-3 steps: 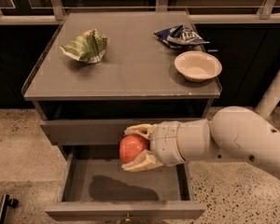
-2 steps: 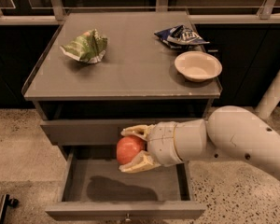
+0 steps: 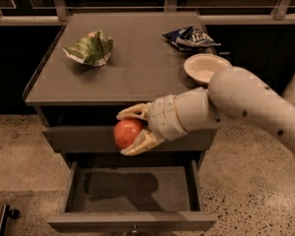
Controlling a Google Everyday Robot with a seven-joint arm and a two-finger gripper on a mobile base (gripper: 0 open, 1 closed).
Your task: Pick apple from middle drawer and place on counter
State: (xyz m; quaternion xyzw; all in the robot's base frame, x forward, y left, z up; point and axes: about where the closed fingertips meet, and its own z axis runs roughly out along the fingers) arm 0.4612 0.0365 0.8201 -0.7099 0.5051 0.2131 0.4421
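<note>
The worktop (image 3: 137, 75) is the goal of this step. Its broad grey middle is bare, and it has a thin raised rim along the front edge. The white arm (image 3: 255, 100) reaches in from the right and crosses the front right corner, so the lift should go up and then inward, keeping the forearm off that corner.

Below, the middle drawer (image 3: 132, 221) stands pulled out and shows only a shadow on its floor. The upper drawer (image 3: 78, 139) is closed, and its front sits just behind the load, so the hand needs to back off a little before it rises.

Three things on the worktop limit the landing place: a white bowl (image 3: 205, 67) at the right, close by the arm; a crumpled green bag (image 3: 91, 48) at the left; and a blue snack bag (image 3: 189, 36) at the rear right. The open stretch between the green bag and the bowl looks the safest spot.

The gripper (image 3: 123, 133) hangs in front of the upper drawer, above the open one and below the worktop's edge. Its fingers (image 3: 137, 111) clasp the apple (image 3: 128, 132) from above and below. The apple is round and smooth and would likely roll, so it should be lowered until it rests before the hold is released.
</note>
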